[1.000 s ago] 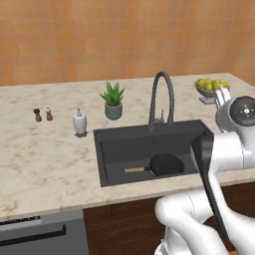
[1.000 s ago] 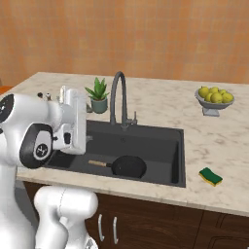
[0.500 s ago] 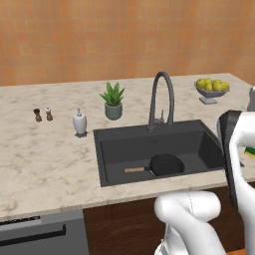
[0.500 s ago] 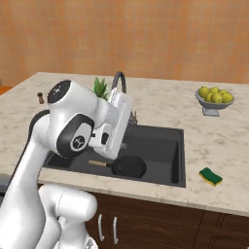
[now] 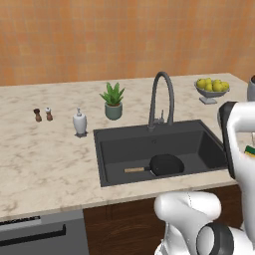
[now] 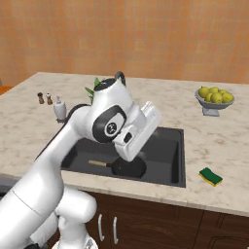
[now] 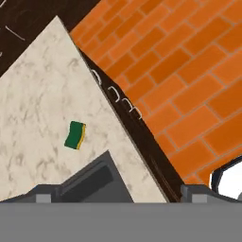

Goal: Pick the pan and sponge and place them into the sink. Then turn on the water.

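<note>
The black pan (image 5: 165, 164) lies flat on the bottom of the dark sink (image 5: 114, 144), its wooden handle (image 5: 134, 170) pointing left. In the right base view my arm partly covers the pan (image 6: 130, 168). The sponge (image 6: 210, 176), green side up, rests on the counter to the right of the sink, near the front edge. From the hand view the sponge (image 7: 75, 135) is well ahead of my gripper (image 7: 118, 197), whose fingertips (image 7: 42, 197) stand wide apart with nothing between them. A corner of the sink (image 7: 92, 182) shows just past them. No water runs from the arched faucet (image 5: 162, 97).
A bowl of yellow-green fruits (image 6: 215, 96) stands at the back right. A potted plant (image 5: 113, 101), a soap dispenser (image 5: 79, 122) and two small shakers (image 5: 43, 114) stand left of the faucet. The counter's front edge drops to dark cabinets (image 7: 116, 94) and a brick floor (image 7: 189, 71).
My arm has swung from over the sink to the right, toward the counter by the sponge. The pan has stayed put in the sink.
</note>
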Motion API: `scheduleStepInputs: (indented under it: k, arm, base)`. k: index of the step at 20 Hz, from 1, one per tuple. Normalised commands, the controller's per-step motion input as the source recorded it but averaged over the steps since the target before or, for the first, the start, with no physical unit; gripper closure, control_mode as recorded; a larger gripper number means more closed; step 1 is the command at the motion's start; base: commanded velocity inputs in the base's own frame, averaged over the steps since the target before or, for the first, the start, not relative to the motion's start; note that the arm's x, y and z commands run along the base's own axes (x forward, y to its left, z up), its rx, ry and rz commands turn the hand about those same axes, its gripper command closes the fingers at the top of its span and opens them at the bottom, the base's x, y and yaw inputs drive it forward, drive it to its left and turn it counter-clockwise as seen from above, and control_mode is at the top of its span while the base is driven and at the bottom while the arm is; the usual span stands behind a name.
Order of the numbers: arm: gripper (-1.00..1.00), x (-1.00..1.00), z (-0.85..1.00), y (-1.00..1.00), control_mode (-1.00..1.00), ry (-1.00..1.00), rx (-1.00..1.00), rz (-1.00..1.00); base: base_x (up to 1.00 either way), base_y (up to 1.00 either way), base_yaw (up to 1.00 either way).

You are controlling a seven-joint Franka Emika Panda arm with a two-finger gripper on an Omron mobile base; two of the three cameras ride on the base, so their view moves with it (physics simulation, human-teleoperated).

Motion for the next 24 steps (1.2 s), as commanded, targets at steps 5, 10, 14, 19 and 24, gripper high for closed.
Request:
scheduleStepInputs:
  k: [5,10,14,19,24]
  arm:
    - [-1.0,0.34,-0.66,-0.57,-1.0,0.0,0.18,-0.21]
    - [-1.0,0.45,-0.31,-0.58,-1.0,0.0,0.17,-0.08]
    - [-1.0,0.38,-0.24,-0.51,-1.0,0.0,0.15,0.0]
    - [-1.0,0.26,-0.33,-0.41,-1.0,0.05,0.09,0.0]
    - [-1.0,0.22,-0.49,-0.28,-1.0,0.11,0.03,0.0]
  base:
    - [0.0,0.0,0.0]
    - [0.0,0.0,0.0]
    - [0.0,0.0,0.0]
    - [0.0,0.0,0.0]
    - [0.0,0.0,0.0]
